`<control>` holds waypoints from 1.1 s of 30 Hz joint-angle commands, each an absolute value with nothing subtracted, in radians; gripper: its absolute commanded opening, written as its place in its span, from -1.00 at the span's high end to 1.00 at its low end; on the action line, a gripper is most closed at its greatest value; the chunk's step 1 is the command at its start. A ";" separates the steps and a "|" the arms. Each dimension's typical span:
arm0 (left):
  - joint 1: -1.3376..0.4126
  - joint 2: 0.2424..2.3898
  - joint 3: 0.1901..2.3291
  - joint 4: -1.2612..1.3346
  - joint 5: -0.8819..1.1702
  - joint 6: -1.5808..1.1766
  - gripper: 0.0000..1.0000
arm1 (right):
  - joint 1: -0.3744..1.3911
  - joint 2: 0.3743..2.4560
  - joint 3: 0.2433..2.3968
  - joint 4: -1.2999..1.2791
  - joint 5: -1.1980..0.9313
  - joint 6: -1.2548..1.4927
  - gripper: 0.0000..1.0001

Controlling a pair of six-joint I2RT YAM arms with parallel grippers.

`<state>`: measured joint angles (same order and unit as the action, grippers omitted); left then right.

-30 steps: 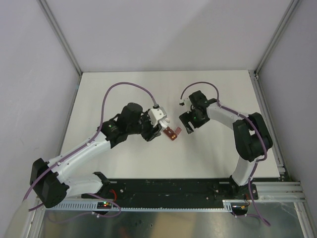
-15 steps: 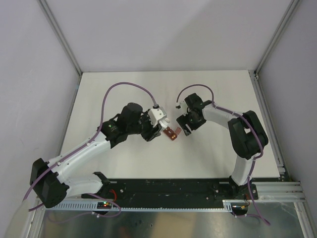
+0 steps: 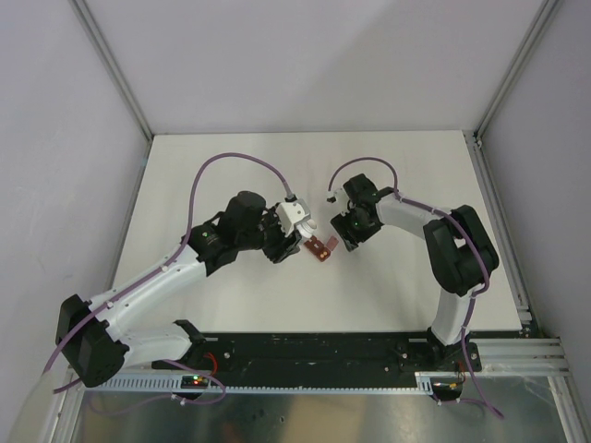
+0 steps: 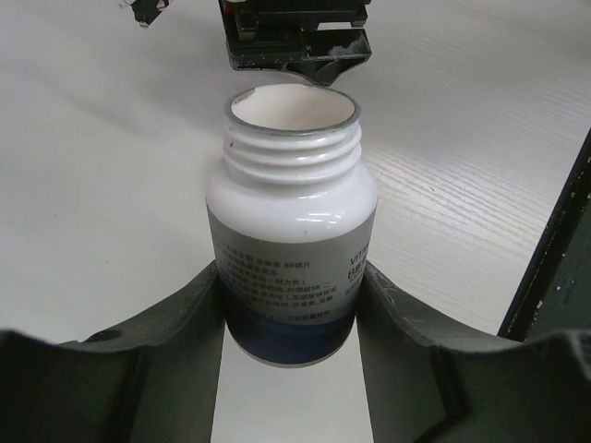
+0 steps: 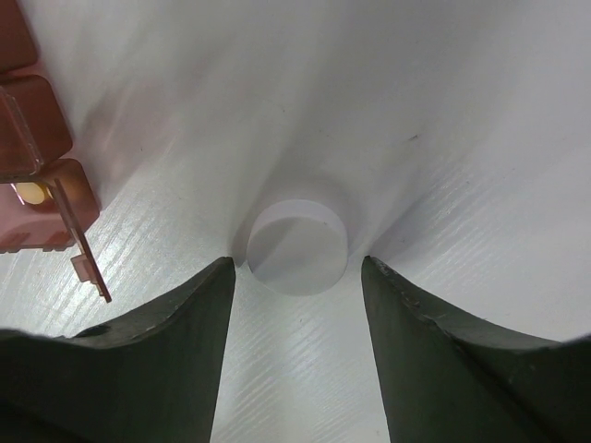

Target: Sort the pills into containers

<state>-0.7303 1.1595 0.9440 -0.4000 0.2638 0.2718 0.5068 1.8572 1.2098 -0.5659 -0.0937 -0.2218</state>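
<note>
My left gripper point(image 4: 292, 277) is shut on a white pill bottle point(image 4: 292, 194) with its cap off and its mouth open. In the top view the bottle point(image 3: 297, 220) hangs just left of the dark red containers point(image 3: 320, 246). My right gripper point(image 5: 297, 263) is low over the table with its fingers on either side of the round white cap point(image 5: 297, 247), a thin gap showing on each side. The containers point(image 5: 46, 157) lie to its left, one clear lid raised, with a pale pill point(image 5: 32, 193) in that compartment.
The right gripper's black body point(image 4: 295, 37) sits just beyond the bottle's mouth in the left wrist view. A black rail point(image 4: 554, 277) runs along the table's near edge. Both arms meet at the middle of the white table point(image 3: 231, 166).
My right gripper has shifted a little left toward the containers and its jaws have narrowed around the cap. The left arm and the bottle have not moved.
</note>
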 commanded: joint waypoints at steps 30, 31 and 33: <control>-0.721 1.155 0.933 -0.380 0.253 0.301 1.00 | 0.486 1.842 1.271 -0.600 -0.179 -0.219 0.55; -0.721 1.155 0.934 -0.380 0.256 0.302 1.00 | 0.476 1.823 1.274 -0.610 -0.199 -0.223 0.61; -0.719 1.156 0.937 -0.381 0.263 0.307 1.00 | 0.457 1.781 1.284 -0.636 -0.240 -0.235 0.70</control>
<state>-0.7296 1.1599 0.9417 -0.4011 0.2638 0.2737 0.4896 1.8729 1.2350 -0.5808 -0.1478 -0.2211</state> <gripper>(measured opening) 0.559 0.447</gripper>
